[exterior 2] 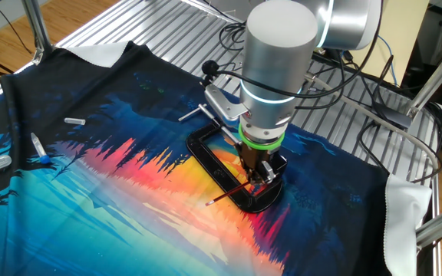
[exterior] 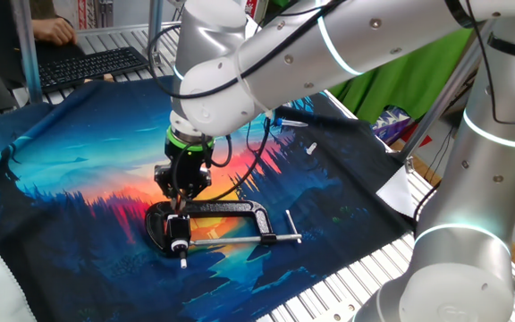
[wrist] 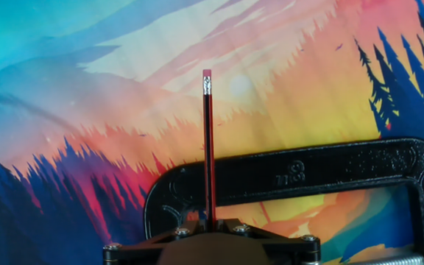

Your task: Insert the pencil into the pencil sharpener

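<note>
Jaws clenched on the pencil (wrist: 207,147)
Gripper (exterior 2: 258,178) hangs low over the black clamp (exterior 2: 219,165) on the desk (exterior 2: 374,84); eraser end points away.

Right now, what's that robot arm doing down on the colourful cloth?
The gripper holds a thin pencil low over the big black clamp on the cloth. The pencil's eraser end points away from the hand. A small black sharpener sits at the clamp's end; whether the tip has entered it cannot be told.
</note>
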Controlling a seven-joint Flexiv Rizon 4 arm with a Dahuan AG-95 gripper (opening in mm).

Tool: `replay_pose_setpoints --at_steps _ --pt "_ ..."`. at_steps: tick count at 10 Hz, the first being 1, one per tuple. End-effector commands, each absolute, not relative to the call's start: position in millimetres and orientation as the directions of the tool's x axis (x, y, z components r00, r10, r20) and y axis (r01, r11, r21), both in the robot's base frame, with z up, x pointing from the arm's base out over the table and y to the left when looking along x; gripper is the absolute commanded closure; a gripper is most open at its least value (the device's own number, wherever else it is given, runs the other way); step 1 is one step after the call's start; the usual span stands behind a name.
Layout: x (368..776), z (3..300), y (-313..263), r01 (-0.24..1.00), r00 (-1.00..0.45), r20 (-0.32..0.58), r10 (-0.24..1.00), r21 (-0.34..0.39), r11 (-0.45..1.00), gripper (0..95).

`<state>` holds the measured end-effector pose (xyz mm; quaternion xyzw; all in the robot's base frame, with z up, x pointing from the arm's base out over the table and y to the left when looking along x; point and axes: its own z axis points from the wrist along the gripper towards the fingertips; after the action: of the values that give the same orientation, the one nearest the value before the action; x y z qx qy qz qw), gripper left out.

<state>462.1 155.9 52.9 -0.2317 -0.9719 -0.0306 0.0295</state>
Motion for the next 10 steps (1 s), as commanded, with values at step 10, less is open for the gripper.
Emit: replay_pose_setpoints --at_steps 10 --pt "454.7 53.6 159.9 0.454 -0.890 0.076 0.451 0.045 0.890 76.0"
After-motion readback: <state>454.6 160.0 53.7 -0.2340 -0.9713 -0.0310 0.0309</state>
